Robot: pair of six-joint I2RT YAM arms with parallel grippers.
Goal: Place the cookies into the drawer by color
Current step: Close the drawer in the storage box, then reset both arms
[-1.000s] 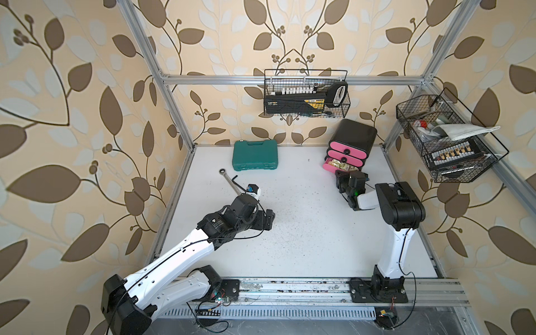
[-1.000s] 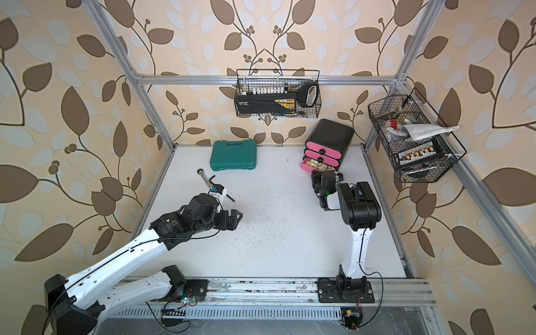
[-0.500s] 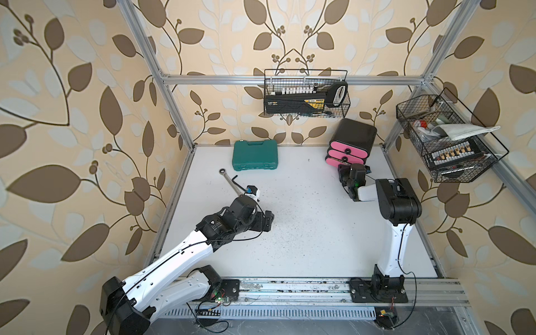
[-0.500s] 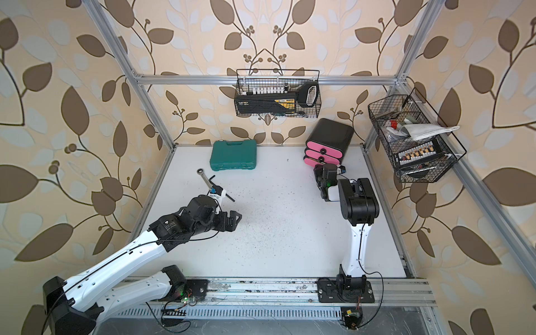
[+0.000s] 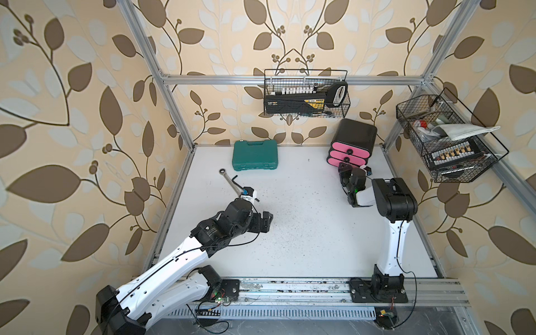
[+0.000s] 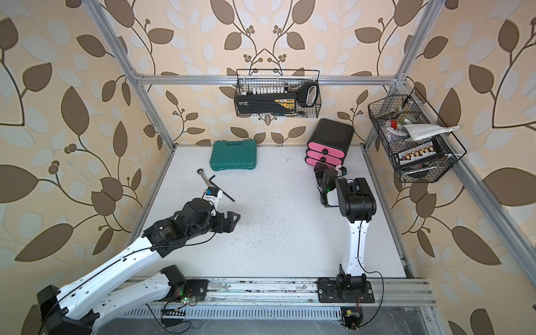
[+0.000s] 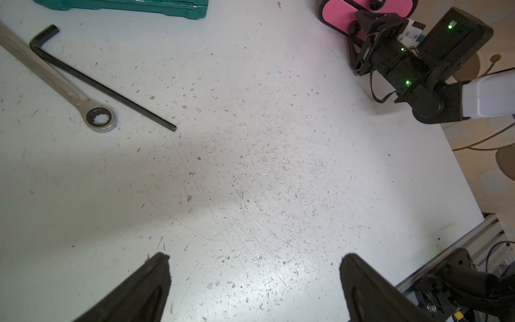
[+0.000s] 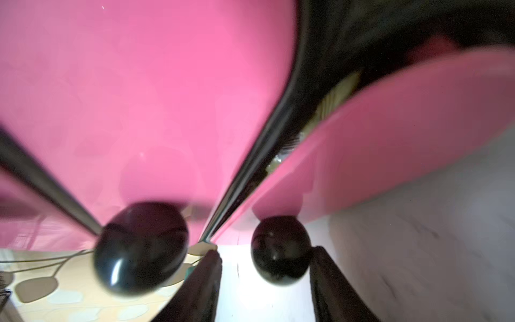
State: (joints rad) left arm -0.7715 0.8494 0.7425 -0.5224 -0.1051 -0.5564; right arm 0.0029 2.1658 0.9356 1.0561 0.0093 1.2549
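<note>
We see both top views bright, evenly lit and sharp, slightly stretched toward the corners. In the left wrist view the table (image 7: 278,139) carries a broad soft shadow and a pale sheen. The right wrist view is blurred, with the drawer (image 8: 139,97) and the glinting knob (image 8: 140,248) out of focus.

Beige wallpaper with brown leaf vines (image 5: 87,87) surrounds a scuffed white desk (image 5: 304,232) framed by silver aluminium rails (image 5: 232,79). A black wire basket (image 5: 269,87) hangs on the back wall, a second wire basket (image 5: 406,116) at the side.
</note>
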